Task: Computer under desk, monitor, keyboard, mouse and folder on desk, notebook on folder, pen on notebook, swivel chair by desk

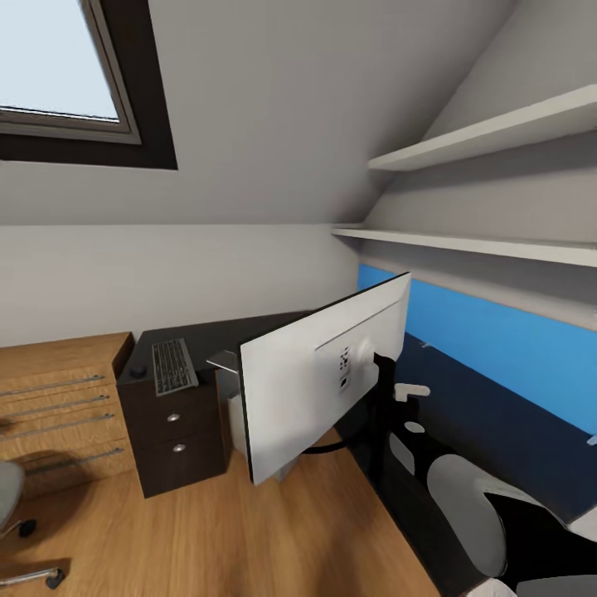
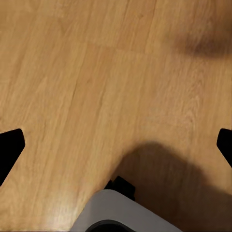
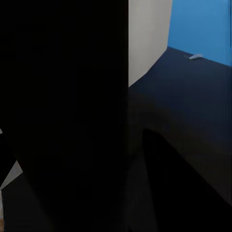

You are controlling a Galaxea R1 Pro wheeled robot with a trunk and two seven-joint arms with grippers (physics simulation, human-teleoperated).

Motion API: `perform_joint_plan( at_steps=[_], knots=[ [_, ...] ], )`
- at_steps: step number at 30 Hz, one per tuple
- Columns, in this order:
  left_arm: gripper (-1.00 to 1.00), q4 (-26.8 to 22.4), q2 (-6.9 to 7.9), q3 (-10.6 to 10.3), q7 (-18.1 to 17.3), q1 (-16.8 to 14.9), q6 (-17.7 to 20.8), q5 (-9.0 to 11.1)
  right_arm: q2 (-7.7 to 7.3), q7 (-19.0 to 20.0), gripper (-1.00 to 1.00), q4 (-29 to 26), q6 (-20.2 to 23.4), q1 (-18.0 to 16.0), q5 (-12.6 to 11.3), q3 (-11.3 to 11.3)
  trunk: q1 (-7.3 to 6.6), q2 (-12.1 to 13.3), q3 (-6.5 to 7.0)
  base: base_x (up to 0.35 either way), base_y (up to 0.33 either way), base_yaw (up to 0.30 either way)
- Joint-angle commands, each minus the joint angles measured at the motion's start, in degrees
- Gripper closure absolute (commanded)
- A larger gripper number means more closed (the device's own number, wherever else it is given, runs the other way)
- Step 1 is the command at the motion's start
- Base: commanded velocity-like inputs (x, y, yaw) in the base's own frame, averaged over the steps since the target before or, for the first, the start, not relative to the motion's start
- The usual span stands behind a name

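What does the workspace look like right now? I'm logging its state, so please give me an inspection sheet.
Surface: black desk with blue back panel, mostly bare.
Job's things: monitor tilted, pale back to the camera; cannot tell whether its stand rests on the desk. Keyboard on the drawer end, mouse beside it. Swivel chair apart from the desk.
Clutter: small pale item by the panel.
Grippers: left gripper open over the floor; right gripper's state cannot be told.
Cables: dark curve under the monitor, cable or stand unclear.
Surroundings: wooden chest, wall shelves, window.
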Motion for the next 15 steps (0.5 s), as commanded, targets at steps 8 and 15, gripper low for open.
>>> perform_joint_plan(
  at_steps=[8,15],
  knots=[
    [-1.00,-0.2,0.08,-0.5,0.6,0.0,-0.2,0.4,0.05,-0.4,1.00,-0.1,-0.2,-0.1,0.8,-0.5,-0.03,0.0,-0.04,-0.279,-0.153,0.000],
    [-1.00,-0.2,0.08,-0.5,0.6,0.0,-0.2,0.4,0.03,-0.3,1.00,-0.1,-0.2,-0.1,0.8,-0.5,-0.03,0.0,-0.04,-0.058,-0.323,0.000]
  ],
)
